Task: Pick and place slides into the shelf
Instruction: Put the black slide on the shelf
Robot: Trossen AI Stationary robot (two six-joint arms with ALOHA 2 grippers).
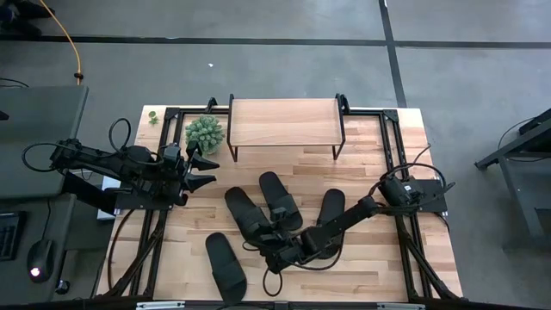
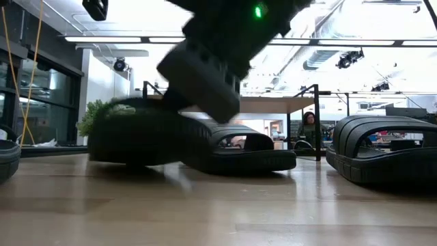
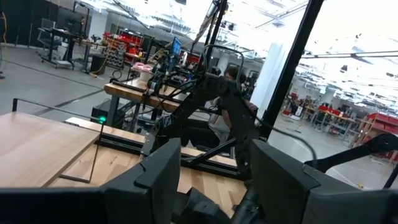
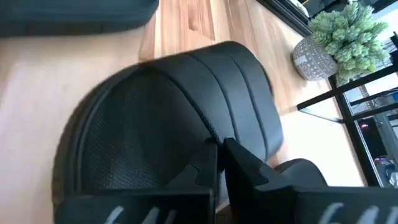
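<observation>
Right pincer clamped on a slide in front of the shelf; left pincer waits with its fingers apart.

Taking the shelf (image 1: 284,122) as landmark and going left to right: the left pincer (image 1: 207,170) hovers off the shelf's left front corner, near a small potted plant (image 1: 205,133), fingers spread and holding nothing. Four black slides lie on the surface (image 1: 387,250) in front of the shelf: one slide (image 1: 225,267) farthest forward and left, a second slide (image 1: 245,211) beside a third slide (image 1: 280,200) straight out from the shelf's middle, and a fourth slide (image 1: 327,222) toward its right. The right pincer (image 1: 280,250) is closed on the strap of the second slide (image 4: 186,112), its fingers (image 4: 245,168) meeting over the ribbed band.
</observation>
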